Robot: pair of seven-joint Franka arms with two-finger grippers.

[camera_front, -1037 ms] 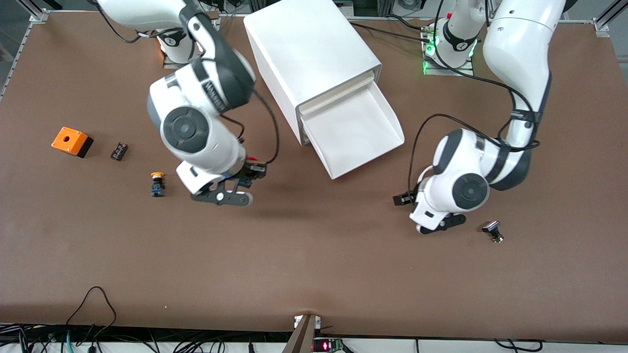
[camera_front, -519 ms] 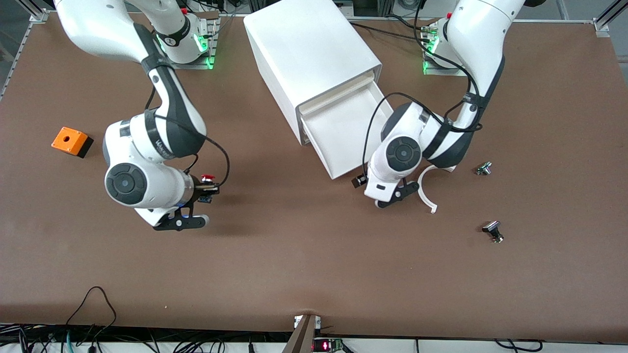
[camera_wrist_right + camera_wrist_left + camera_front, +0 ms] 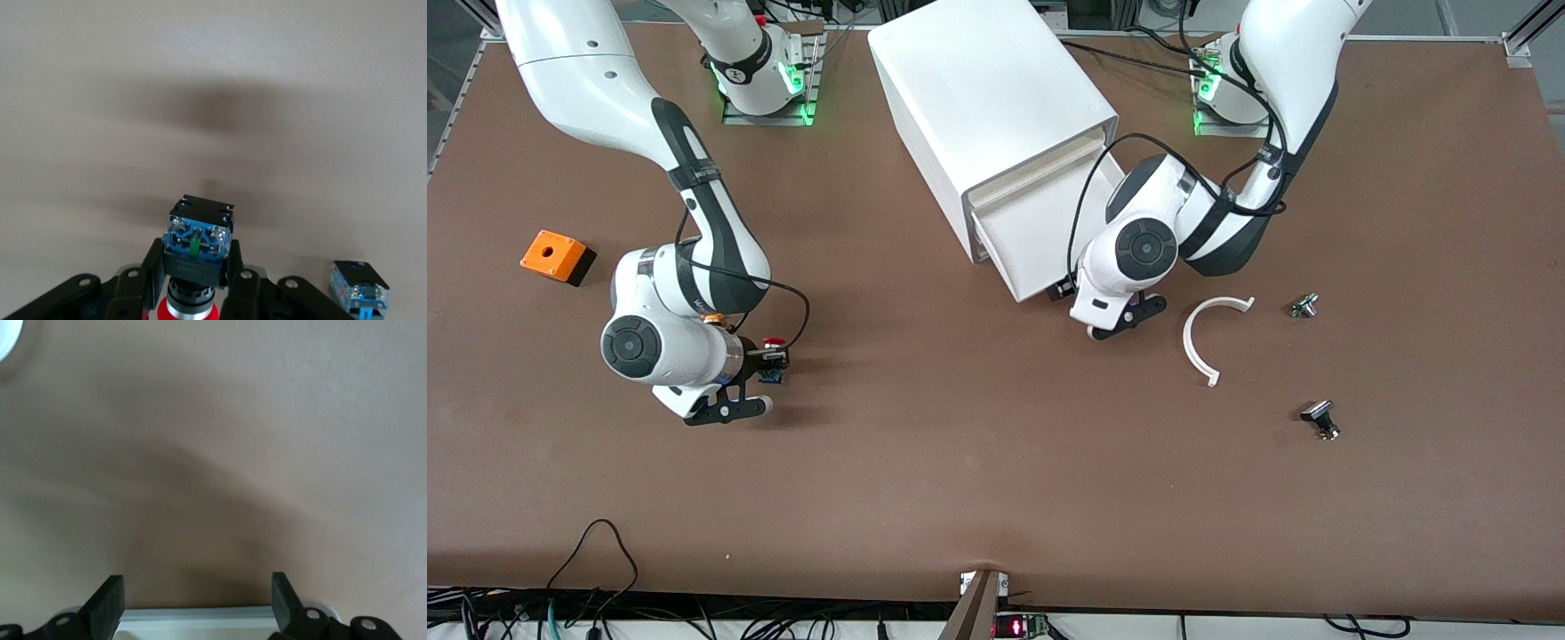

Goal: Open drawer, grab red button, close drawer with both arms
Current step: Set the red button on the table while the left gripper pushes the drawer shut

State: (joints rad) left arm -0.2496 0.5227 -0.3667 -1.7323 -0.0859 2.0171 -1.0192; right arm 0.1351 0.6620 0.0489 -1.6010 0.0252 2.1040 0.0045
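Observation:
The drawer (image 3: pixel 1040 240) is the lowest in the white cabinet (image 3: pixel 996 98) and stands pulled out, its tray empty. My left gripper (image 3: pixel 1062 291) is open and low at the drawer's front edge. In the left wrist view the white front edge (image 3: pixel 200 617) lies between the open fingers (image 3: pixel 110 603) of the gripper (image 3: pixel 198 607). My right gripper (image 3: pixel 769 360) is shut on the red-capped button (image 3: pixel 773 341) just above the table, toward the right arm's end. In the right wrist view the gripper (image 3: pixel 193 267) clamps the button's black-and-blue body (image 3: pixel 198 243).
An orange box (image 3: pixel 557 255) sits near the right arm's end. A yellow-orange cap (image 3: pixel 711 317) peeks out by the right wrist. A blue block (image 3: pixel 360 287) lies near the right gripper. A white curved piece (image 3: pixel 1209 333) and two small metal parts (image 3: pixel 1304 305) (image 3: pixel 1320 418) lie toward the left arm's end.
My right gripper has carried the button away from the cabinet toward the right arm's end. My left gripper has moved to the drawer's front edge, and the drawer has slid partly in.

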